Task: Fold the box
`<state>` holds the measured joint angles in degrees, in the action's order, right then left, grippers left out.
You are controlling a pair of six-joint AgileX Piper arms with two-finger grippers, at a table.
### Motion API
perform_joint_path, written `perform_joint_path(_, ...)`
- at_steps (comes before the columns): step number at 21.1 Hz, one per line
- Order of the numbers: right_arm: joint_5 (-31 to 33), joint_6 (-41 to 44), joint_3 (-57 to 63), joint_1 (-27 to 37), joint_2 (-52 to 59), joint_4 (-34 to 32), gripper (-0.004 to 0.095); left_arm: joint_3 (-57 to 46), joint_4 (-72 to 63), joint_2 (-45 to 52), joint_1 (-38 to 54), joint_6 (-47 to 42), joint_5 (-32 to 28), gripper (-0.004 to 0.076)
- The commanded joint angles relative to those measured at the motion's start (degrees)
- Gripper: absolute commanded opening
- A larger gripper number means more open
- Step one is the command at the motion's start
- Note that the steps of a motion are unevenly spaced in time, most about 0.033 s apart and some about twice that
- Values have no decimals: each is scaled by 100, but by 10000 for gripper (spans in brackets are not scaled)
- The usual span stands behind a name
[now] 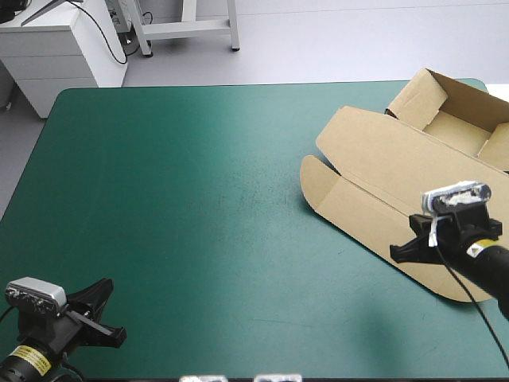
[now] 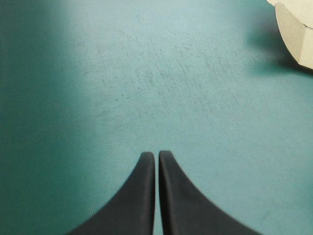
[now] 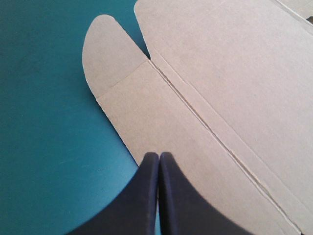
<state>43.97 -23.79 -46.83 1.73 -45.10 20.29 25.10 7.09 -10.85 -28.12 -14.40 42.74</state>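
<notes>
Teal-green cover (image 1: 199, 199) — high view alone shows the box (image 1: 382, 159) walls raised.

Your worktop cover (image 1: 175, 199) reads as one even teal-green, patterned only by faint pale scuffs and fine scratches, seen best from the left wrist. Your box (image 1: 382, 167) is plain brown board throughout, flat panels and raised walls alike, lined only by its pressed creases. On the left claw (image 2: 156, 155) and the right claw (image 3: 159, 155) the fingers are solid black.
</notes>
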Motion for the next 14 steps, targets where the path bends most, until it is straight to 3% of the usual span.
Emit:
perform_joint_path(1, -843, -141, 654, -22, 605, 188, -20, -100, 33, 171, -36, -31, -414, 6)
perform_joint_path(7, -1438, 165, 2053, -22, 2041, 189, -20, -149, 21, 339, -36, -23, -461, 6)
perform_joint_path(11, -1382, 207, 2468, -22, 2871, 169, -20, -149, 21, 339, -36, -8, -461, 6)
perform_joint_path(14, -959, 307, 2498, -22, 3155, 62, -20, -149, 21, 339, -36, -8, -461, 6)
